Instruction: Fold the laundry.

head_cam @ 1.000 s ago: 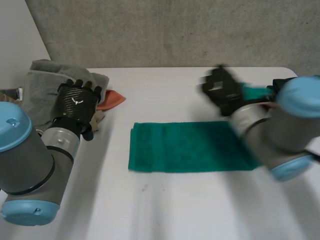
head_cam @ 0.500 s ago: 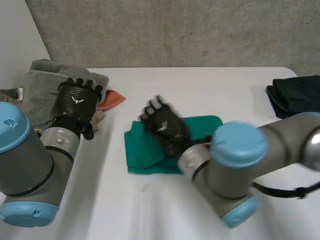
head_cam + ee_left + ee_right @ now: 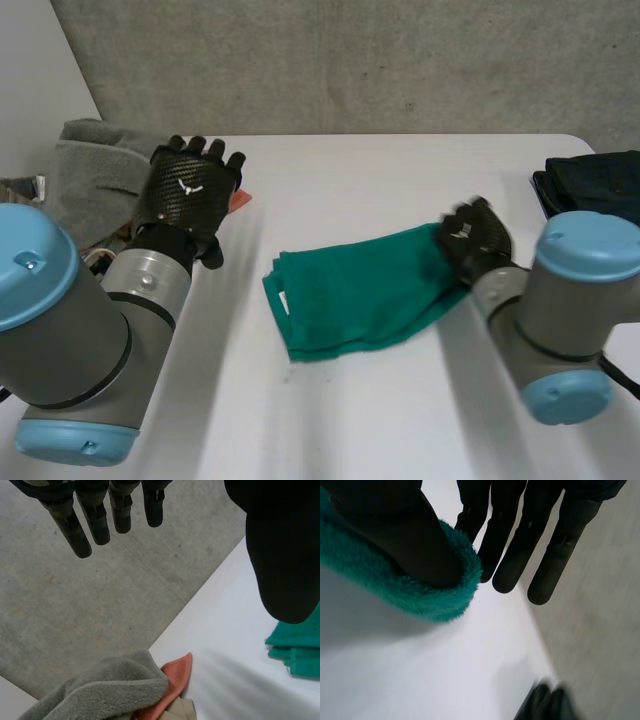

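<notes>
In R hand pinch: green towel

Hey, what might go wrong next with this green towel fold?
The right hand pinches only the edge of the green towel against its thumb, so it may slip out. The towel lies slanted and rumpled, so a fold now would likely come out crooked. The left hand, open and raised, pins nothing down.

My right hand pinches the fluffy edge of the green towel between thumb and straight fingers, just over the white table.
</notes>
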Motion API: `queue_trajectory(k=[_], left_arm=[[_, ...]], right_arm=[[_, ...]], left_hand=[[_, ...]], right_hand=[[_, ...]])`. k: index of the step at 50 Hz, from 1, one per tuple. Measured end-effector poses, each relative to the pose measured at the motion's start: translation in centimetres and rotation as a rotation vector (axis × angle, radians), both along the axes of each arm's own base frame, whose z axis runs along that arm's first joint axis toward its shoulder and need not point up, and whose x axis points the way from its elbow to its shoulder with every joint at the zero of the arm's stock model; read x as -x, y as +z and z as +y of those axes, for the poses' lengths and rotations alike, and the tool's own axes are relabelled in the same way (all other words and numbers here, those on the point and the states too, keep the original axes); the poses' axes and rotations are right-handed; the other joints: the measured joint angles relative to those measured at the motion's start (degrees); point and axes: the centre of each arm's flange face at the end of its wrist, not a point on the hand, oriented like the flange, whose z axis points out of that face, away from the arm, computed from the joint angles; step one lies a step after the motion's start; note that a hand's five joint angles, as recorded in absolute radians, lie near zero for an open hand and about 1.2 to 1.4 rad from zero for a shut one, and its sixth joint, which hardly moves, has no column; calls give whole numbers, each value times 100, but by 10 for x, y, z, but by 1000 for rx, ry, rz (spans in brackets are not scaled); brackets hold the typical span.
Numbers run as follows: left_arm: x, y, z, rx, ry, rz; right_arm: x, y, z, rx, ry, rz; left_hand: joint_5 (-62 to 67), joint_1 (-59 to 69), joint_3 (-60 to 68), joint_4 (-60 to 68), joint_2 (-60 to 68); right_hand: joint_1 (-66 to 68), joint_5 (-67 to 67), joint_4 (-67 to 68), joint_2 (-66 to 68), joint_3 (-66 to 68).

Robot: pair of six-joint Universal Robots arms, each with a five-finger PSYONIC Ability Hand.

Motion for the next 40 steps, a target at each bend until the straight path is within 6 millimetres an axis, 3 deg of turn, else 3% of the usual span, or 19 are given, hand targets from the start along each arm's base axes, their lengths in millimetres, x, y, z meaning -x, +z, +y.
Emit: queue_trajectory(k=[4, 5, 10, 12, 13, 15, 17, 20, 21, 26, 30, 35, 40], left_arm=[[-1, 5, 0, 13, 2, 9], [-2, 8, 0, 19, 4, 13], [-4, 10, -2, 24, 13, 18], [-4, 10, -2, 25, 14, 20], [-4, 11, -3, 26, 15, 28], [-4, 13, -5, 28, 15, 42], [-3, 16, -7, 32, 13, 75], [-1, 20, -9, 37, 8, 116], [1, 25, -11, 41, 2, 152], [10, 37, -19, 44, -42, 272], [22, 38, -23, 11, -99, 345], [42, 23, -17, -79, -161, 381], [63, -16, 0, -251, -170, 352]], right_arm=[[-29, 10, 18, 69, 110, 0], [-52, 11, 38, 90, 217, -4], [-98, -12, 99, 40, 547, -3], [-102, -16, 107, 28, 587, -3], [-108, -24, 120, -1, 653, -3], [-112, -32, 129, -35, 693, -8], [-113, -37, 132, -72, 691, -26], [-111, -35, 129, -101, 661, -59], [-107, -25, 122, -126, 610, -119], [-78, 19, 84, -200, 430, -375], [-50, 41, 58, -283, 319, -557], [-29, 50, 39, -389, 220, -661], [-22, 36, 20, -550, 122, -654]], left_hand=[[0, 0, 0, 0, 0], [0, 0, 0, 0, 0], [0, 0, 0, 0, 0], [0, 0, 0, 0, 0], [0, 0, 0, 0, 0], [0, 0, 0, 0, 0], [0, 0, 0, 0, 0], [0, -1, 0, 0, 0], [0, 0, 0, 0, 0], [0, 0, 0, 0, 0], [0, 0, 0, 0, 0], [0, 0, 0, 0, 0], [0, -1, 0, 0, 0]], right_hand=[[0, 33, 2, 0, 2], [0, 46, 2, 0, 3], [0, 49, 11, 0, 10], [0, 49, 11, 0, 10], [-1, 50, 13, -4, 6], [-1073, -997, -1042, -1158, -1038], [-3556, -3468, -3446, -3545, -3449], [-4839, -4898, -5014, -5046, -4996], [-5067, -5302, -5465, -5425, -5454], [-5077, -5448, -5627, -5518, -5606], [-5077, -5449, -5627, -5518, -5606], [-5077, -5449, -5627, -5518, -5606], [-5077, -5449, -5627, -5518, -5606]])
